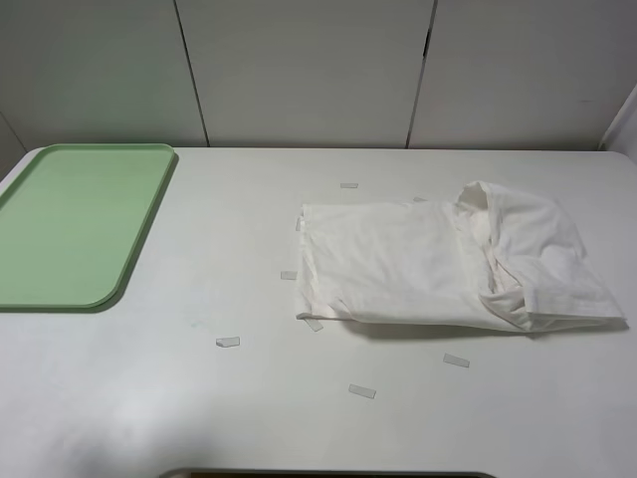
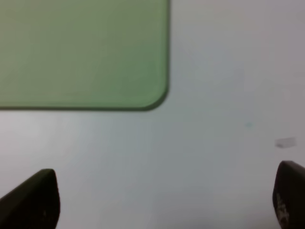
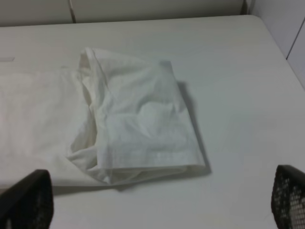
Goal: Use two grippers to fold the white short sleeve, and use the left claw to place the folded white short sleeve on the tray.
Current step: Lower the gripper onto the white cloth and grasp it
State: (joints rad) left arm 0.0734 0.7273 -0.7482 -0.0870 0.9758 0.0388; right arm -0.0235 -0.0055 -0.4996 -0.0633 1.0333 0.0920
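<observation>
From above, the shirt [image 1: 438, 264] lies loosely folded at the right of the table [image 1: 199, 398], with the tray [image 1: 80, 219] far left. Left wrist: the left claw [image 2: 167, 195] gapes empty near the tray. Right wrist: the right claw [image 3: 162, 200] gapes empty before the shirt.

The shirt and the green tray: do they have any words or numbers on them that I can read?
No words, numbers or signs can be read in any view.
The white short sleeve: no print or label shows on the cloth as it lies.
The tray: plain green, no marking.
The small tape scraps: they look blank, but they are too small to be sure.
</observation>
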